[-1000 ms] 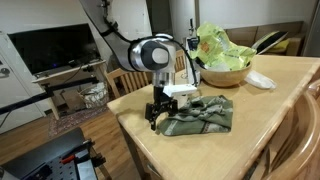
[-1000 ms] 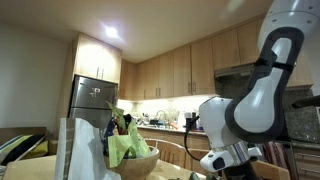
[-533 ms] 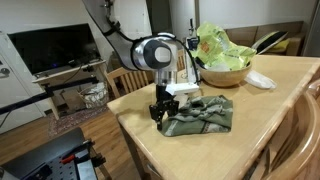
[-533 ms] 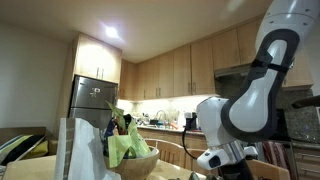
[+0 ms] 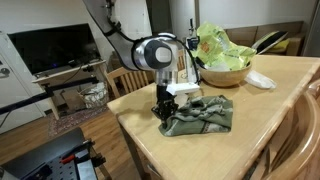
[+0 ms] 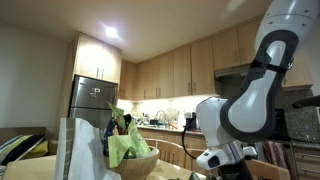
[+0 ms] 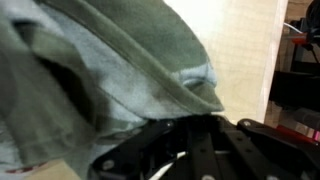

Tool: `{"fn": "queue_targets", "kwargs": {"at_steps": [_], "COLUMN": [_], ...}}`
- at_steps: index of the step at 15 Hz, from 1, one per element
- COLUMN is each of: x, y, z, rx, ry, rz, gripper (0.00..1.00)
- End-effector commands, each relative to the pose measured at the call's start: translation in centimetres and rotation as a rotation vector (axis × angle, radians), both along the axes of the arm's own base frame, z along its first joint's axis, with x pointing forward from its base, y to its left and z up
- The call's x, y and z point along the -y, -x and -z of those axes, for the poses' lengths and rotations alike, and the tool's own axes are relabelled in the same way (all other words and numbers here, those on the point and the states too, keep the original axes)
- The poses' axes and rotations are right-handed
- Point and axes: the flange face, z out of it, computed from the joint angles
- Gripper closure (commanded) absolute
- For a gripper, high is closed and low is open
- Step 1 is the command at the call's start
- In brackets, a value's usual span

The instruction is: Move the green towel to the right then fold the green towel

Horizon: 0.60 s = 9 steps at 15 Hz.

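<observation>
The fingers (image 5: 159,113) are shut and pinched on the end of the green towel (image 5: 203,114), which lies rumpled on the wooden counter (image 5: 270,110). It sits near the counter's corner, with the wooden bowl (image 5: 226,73) of green plastic packaging well behind it.

In the wrist view the cloth's thick hem (image 7: 175,75) bunches right at the tips of the fingers (image 7: 205,150). The rest of the towel spreads away from them across the pale counter top. So the towel sits directly under and beyond the fingers, touching them at its nearest fold, with its bulk trailing toward the bowl side.

As I read it, the step in hand is securing that hem before lifting the towel's end up and over. To do it well, I'd raise the pinched edge only as high as the fold needs, so most of the cloth stays flat. Then I'd carry it over slowly, so the thin fold doesn't slip out. I can't tell how many layers are caught, so the cloth may fold unevenly. The counter edge is close, so the path should stay over the wood.
</observation>
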Motion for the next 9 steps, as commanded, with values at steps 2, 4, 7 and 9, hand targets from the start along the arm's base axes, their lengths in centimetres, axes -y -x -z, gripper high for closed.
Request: {"fn": "queue_targets", "kwargs": {"at_steps": [2,4,7,9], "x": [0.3,0.6,1.0,0.9], "y": [-0.1,-0.2,-1.3,-2.3], "z": [-2.7,-5.0,-8.8,-7.3], "rx": [0.041,0.096,0.189,0.16], "ry": [-0.018,-0.022,-0.028,-0.011], "rz": [-0.031,-0.034,-0.007,0.004], "gripper": [0.99,0.99,0.99,0.98]}}
